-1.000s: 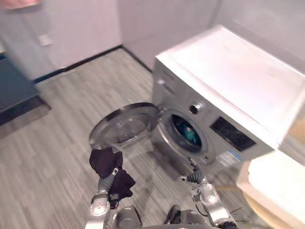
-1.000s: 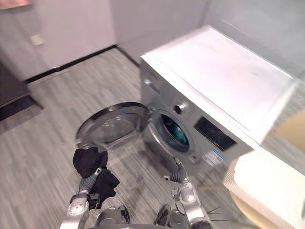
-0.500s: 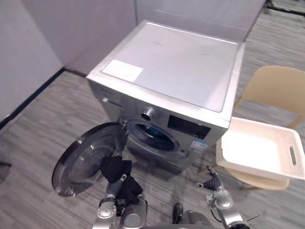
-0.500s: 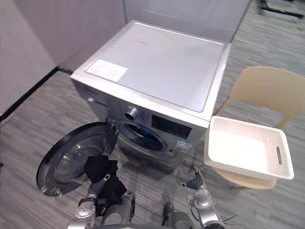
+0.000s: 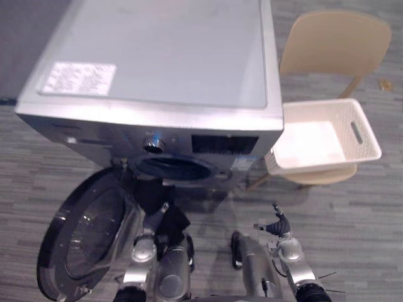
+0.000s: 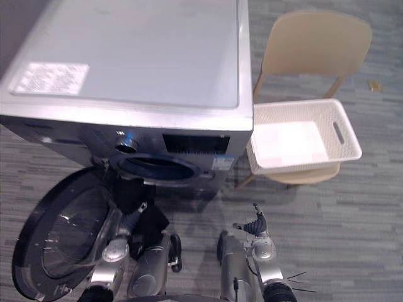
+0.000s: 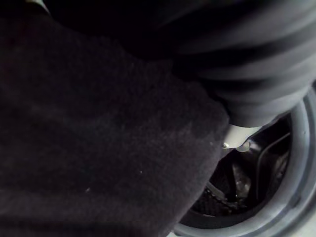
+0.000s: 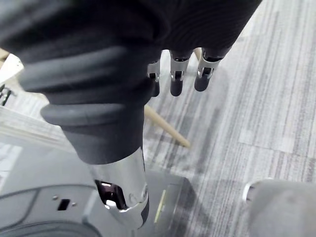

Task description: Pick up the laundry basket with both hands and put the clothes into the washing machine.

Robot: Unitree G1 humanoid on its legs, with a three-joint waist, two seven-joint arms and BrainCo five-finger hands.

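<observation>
Hiding left hand (image 7: 249, 69), black cloth (image 5: 153, 194) hangs before drum (image 5: 174, 168).

Beige chair (image 5: 334, 44), grey plank floor (image 5: 352, 214).
Chair stands upright, legs splayed; a small tan object (image 5: 383, 83) lies on the planks near it.

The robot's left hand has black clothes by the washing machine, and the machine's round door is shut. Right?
Not quite. The round door is swung wide open, as the left eye view shows. The left hand does have black clothes by the washing machine.
</observation>
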